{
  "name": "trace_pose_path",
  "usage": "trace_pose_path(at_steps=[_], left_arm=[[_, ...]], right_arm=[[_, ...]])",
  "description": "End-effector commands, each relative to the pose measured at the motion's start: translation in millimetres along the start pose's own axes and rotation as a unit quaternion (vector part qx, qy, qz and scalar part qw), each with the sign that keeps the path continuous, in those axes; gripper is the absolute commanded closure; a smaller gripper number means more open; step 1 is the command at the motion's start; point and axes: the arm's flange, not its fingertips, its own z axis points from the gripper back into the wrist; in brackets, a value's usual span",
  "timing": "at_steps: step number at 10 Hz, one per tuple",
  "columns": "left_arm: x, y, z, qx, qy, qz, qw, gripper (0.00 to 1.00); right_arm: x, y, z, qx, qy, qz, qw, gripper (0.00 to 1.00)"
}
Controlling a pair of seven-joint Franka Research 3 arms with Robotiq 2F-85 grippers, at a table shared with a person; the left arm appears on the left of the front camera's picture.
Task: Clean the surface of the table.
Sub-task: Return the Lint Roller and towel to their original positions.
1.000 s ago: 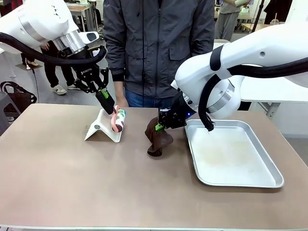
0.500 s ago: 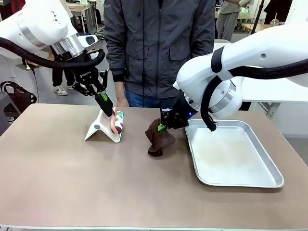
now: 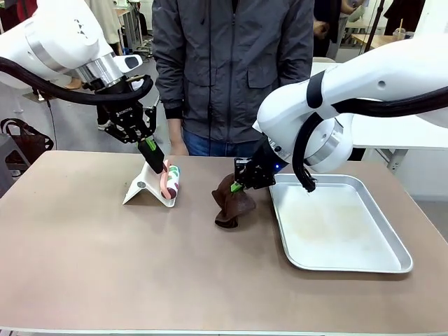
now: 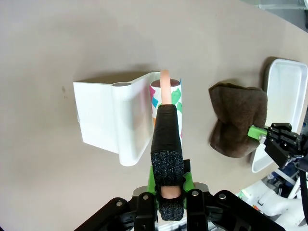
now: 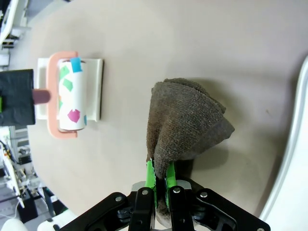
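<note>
Table (image 3: 105, 280) spans the front view, near half bare. Left gripper (image 3: 155, 158) clamps lint roller (image 3: 171, 180) handle; right gripper (image 3: 236, 185) pinches brown cloth (image 3: 231, 203) above the table beside tray (image 3: 336, 262).

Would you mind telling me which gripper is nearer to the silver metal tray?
The right gripper: shut on the brown cloth, just off the silver metal tray's far-left corner. The left gripper holds the lint roller's pink handle, well across the table.
</note>
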Motion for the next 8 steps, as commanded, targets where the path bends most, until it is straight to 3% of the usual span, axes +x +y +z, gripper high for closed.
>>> trace_pose_path(at_steps=[1, 8], left_arm=[[-2.1, 0.5, -2.6, 0.007, 0.008, -0.024, 1.000, 0.78], [0.9, 4.8, -8.4, 0.019, 0.001, -0.036, 0.999, 0.78]], right_arm=[[5.9, 1.5, 3.4, -0.006, 0.006, -0.009, 1.000, 0.91], [5.9, 1.7, 1.8, -0.004, 0.011, -0.006, 1.000, 0.91]])
